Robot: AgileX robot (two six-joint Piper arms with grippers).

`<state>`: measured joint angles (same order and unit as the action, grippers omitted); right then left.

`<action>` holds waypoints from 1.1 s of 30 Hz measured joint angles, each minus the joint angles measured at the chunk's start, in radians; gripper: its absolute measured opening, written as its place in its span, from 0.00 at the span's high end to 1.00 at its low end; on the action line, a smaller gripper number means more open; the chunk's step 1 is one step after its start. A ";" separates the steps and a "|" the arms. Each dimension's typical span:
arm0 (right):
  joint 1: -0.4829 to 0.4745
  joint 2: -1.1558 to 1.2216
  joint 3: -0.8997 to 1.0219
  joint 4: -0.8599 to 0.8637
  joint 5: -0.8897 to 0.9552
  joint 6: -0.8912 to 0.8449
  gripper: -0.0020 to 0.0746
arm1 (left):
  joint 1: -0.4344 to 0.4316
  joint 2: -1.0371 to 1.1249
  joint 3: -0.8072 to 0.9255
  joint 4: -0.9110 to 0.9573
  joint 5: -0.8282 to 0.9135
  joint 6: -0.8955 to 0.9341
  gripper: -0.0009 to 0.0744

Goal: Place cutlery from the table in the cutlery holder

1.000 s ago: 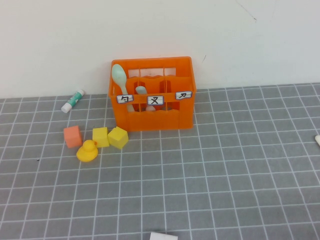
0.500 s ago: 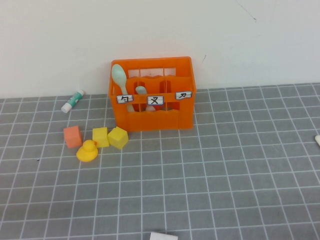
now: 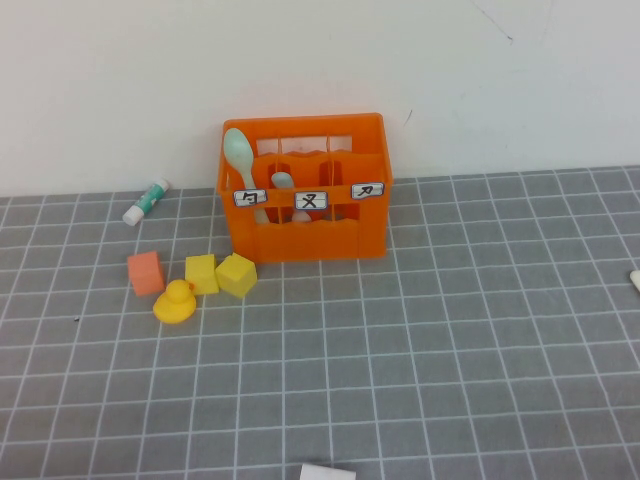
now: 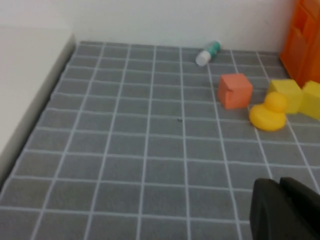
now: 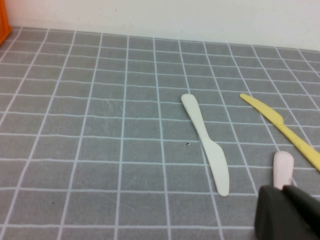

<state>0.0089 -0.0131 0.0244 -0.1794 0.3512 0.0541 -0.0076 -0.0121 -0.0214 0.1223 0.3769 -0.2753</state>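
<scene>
The orange cutlery holder [image 3: 305, 190] stands at the back of the table [image 3: 450, 330], against the wall. A pale mint-green spoon [image 3: 238, 152] stands in its left compartment, bowl up. A light grey piece [image 3: 283, 182], the fork, stands in the compartment beside it. Neither arm shows in the high view. My left gripper [image 4: 280, 187] is shut and empty, well above the table near the yellow duck [image 4: 268, 112]. My right gripper [image 5: 284, 190] is shut over the table's right side. Just ahead of it lie a white plastic knife [image 5: 207, 142], a yellow knife [image 5: 282, 129] and a pale pink handle [image 5: 282, 167].
A white-and-green tube [image 3: 146, 201] lies by the wall at the left. A small orange cube [image 3: 146, 272], two yellow cubes [image 3: 222, 274] and the duck [image 3: 175, 302] sit left of the holder. A white object [image 3: 327, 472] pokes in at the front edge.
</scene>
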 joint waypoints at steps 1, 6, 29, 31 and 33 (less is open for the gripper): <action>0.000 0.000 0.000 0.000 0.000 0.000 0.98 | 0.029 0.000 0.018 -0.029 -0.038 0.040 0.99; 0.000 0.000 0.000 0.000 0.001 0.000 0.98 | 0.099 0.000 0.044 -0.169 -0.121 0.194 0.99; 0.000 0.000 -0.001 -0.001 0.001 0.000 0.98 | 0.107 0.000 0.046 -0.213 -0.055 0.287 0.99; 0.000 0.000 -0.001 -0.001 0.001 0.000 0.98 | 0.107 0.000 0.046 -0.213 -0.055 0.287 0.99; 0.000 0.000 -0.001 -0.001 0.001 0.000 0.98 | 0.107 0.000 0.046 -0.213 -0.054 0.287 0.99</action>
<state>0.0089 -0.0131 0.0233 -0.1800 0.3521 0.0541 0.0993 -0.0121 0.0243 -0.0909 0.3230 0.0119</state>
